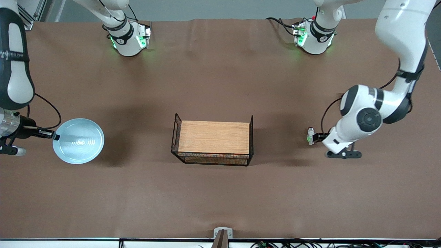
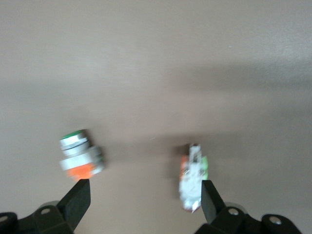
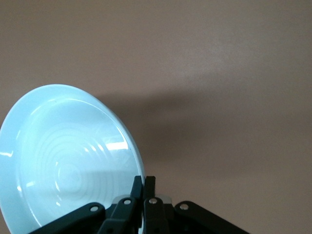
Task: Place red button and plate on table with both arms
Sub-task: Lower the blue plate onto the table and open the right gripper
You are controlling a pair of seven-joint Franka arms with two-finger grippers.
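Observation:
The pale-blue plate (image 1: 78, 140) is held by its rim over the table (image 1: 220, 193) at the right arm's end, and casts a shadow there. My right gripper (image 1: 52, 135) is shut on the rim, with both fingers (image 3: 138, 187) pinching the plate (image 3: 68, 161). My left gripper (image 1: 316, 137) is low over the table at the left arm's end, open wide and empty. The red button (image 2: 79, 155), with a grey metal ring and green cap, lies just off one fingertip (image 2: 78, 197). It is hidden in the front view (image 1: 311, 131).
A second small white piece (image 2: 193, 176) with orange and green marks lies below the left gripper's other finger (image 2: 209, 200). The wooden-topped black wire rack (image 1: 213, 137) stands mid-table between the two grippers. The arm bases stand along the table edge farthest from the front camera.

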